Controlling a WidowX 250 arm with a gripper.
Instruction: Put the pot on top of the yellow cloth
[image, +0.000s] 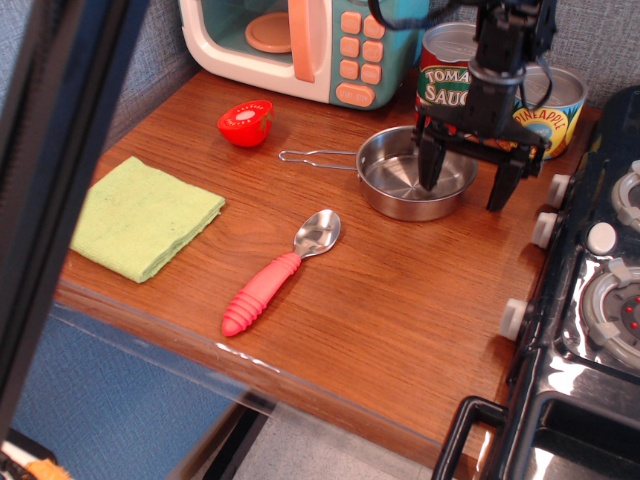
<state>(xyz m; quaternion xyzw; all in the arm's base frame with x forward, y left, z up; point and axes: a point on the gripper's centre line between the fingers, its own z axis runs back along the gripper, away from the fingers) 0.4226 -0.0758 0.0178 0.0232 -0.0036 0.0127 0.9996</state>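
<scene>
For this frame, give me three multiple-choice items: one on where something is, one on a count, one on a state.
1. Where is the pot?
A. on the yellow cloth
B. on the bare wooden table, in front of the cans
C. inside the toy microwave

2. How many labelled cans stand at the back of the table?
A. one
B. two
C. four

3. How is the gripper set?
A. open, one finger inside the pot and one outside its right rim
B. shut on the spoon
C. open above the cloth

Key: 1 B, the pot rests on the table while the yellow cloth lies alone at the left. 2 B, a tomato sauce can and a pineapple slices can. 3 A, the fingers stand apart across the pot's right rim.
</scene>
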